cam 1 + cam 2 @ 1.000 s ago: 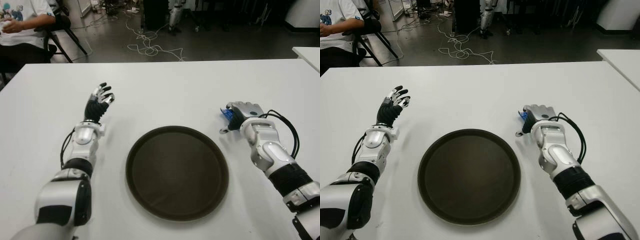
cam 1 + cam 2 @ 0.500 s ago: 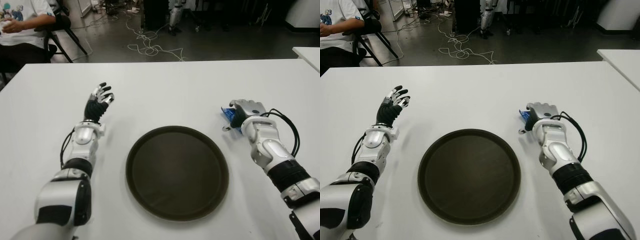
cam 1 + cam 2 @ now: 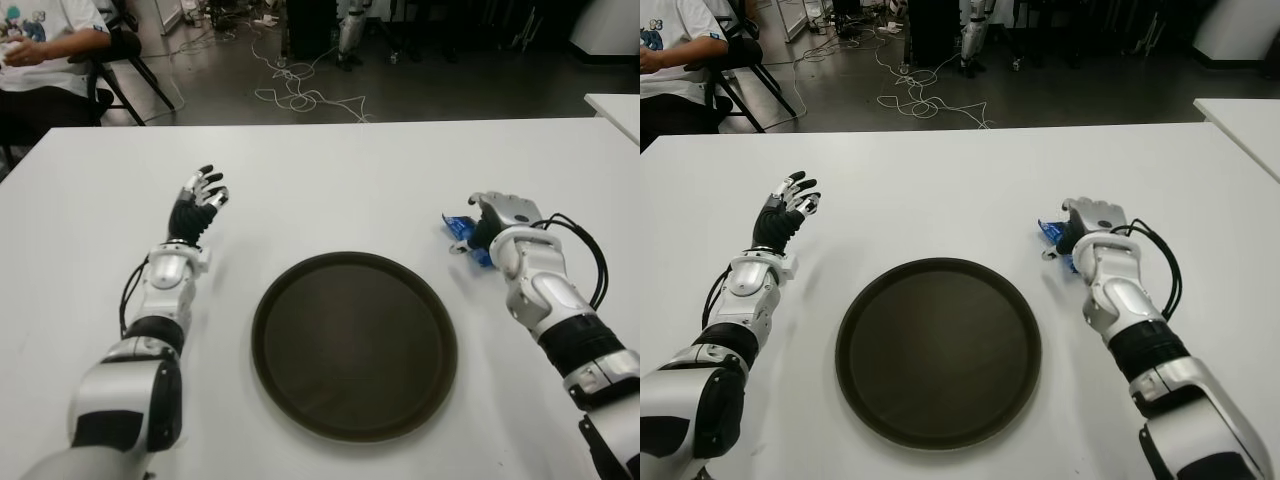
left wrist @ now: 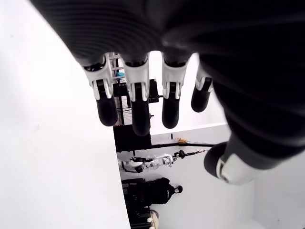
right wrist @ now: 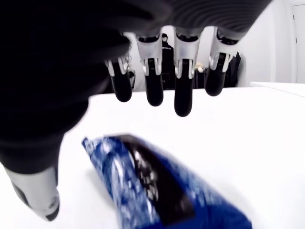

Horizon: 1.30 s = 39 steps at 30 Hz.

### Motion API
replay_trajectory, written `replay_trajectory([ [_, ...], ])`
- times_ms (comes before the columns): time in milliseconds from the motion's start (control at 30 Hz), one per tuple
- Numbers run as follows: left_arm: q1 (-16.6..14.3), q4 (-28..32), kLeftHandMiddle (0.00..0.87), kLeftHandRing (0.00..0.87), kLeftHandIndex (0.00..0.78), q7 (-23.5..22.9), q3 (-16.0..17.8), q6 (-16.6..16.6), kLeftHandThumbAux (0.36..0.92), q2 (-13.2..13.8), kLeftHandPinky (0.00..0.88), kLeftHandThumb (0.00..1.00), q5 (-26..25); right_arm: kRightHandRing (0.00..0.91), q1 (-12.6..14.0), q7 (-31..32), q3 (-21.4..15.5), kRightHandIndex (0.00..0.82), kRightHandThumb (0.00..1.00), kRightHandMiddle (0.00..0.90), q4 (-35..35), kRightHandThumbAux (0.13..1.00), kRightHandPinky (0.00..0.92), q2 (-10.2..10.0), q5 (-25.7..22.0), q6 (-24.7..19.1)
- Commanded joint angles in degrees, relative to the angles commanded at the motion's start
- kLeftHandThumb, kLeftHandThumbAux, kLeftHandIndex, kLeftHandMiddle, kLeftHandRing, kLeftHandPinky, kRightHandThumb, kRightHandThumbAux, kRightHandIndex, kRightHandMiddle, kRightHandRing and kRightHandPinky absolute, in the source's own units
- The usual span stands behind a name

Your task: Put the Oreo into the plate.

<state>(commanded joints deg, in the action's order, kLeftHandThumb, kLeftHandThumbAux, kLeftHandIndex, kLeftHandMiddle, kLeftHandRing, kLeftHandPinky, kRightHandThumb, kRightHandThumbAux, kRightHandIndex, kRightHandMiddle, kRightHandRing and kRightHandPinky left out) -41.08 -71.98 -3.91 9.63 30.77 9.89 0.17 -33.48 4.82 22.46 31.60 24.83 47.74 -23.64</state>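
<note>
Your right hand point(image 3: 1090, 222) hovers over the Oreo point(image 5: 157, 188), fingers point(image 5: 183, 95) spread, nothing grasped. You're at the reach step: lower and close, then carry it to the plate point(image 3: 938, 350) alongside. The left hand point(image 3: 785, 210) hangs open beyond the plate.

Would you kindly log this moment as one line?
right hand: open over Oreo pack | plate: empty | left hand: open, idle

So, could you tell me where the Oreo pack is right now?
The Oreo pack lies on the table, right of the plate, under the open right hand.
</note>
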Motion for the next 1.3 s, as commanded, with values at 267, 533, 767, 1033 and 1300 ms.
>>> replay_trajectory([
  [267, -0.11, -0.11, 0.181, 0.173, 0.092, 0.06, -0.09, -0.22, 0.625, 0.01, 0.177, 0.307, 0.13, 0.204, -0.67, -0.70, -0.34, 0.197, 0.000, 0.213, 1.69, 0.715, 0.155, -0.05, -0.22, 0.40],
  [533, -0.05, -0.15, 0.185, 0.176, 0.095, -0.06, -0.09, 0.19, 0.628, 0.05, 0.179, 0.317, 0.31, 0.194, -1.27, -0.91, -0.52, 0.183, 0.000, 0.201, 3.24, 0.714, 0.149, 0.09, -0.53, 1.39],
  [767, -0.04, -0.11, 0.173, 0.164, 0.090, -0.06, -0.01, 0.20, 0.627, 0.01, 0.158, 0.304, 0.37, 0.182, -1.65, -0.52, -0.52, 0.176, 0.000, 0.193, 4.14, 0.725, 0.119, 0.34, -0.78, 2.30],
  [1033, -0.02, -0.01, 0.171, 0.164, 0.085, -0.43, 0.31, 0.09, 0.617, -0.17, 0.162, 0.299, -0.03, 0.176, -2.45, -0.21, 0.09, 0.175, 0.000, 0.189, 6.23, 0.712, 0.115, 0.31, -1.13, 4.26],
  [1300, 0.07, 0.14, 0.167, 0.163, 0.083, -0.69, 0.40, 0.38, 0.613, -0.26, 0.168, 0.311, -0.18, 0.165, -4.94, -2.61, 1.85, 0.172, 0.000, 0.180, 14.89, 0.705, 0.114, -4.07, -1.96, 6.55],
])
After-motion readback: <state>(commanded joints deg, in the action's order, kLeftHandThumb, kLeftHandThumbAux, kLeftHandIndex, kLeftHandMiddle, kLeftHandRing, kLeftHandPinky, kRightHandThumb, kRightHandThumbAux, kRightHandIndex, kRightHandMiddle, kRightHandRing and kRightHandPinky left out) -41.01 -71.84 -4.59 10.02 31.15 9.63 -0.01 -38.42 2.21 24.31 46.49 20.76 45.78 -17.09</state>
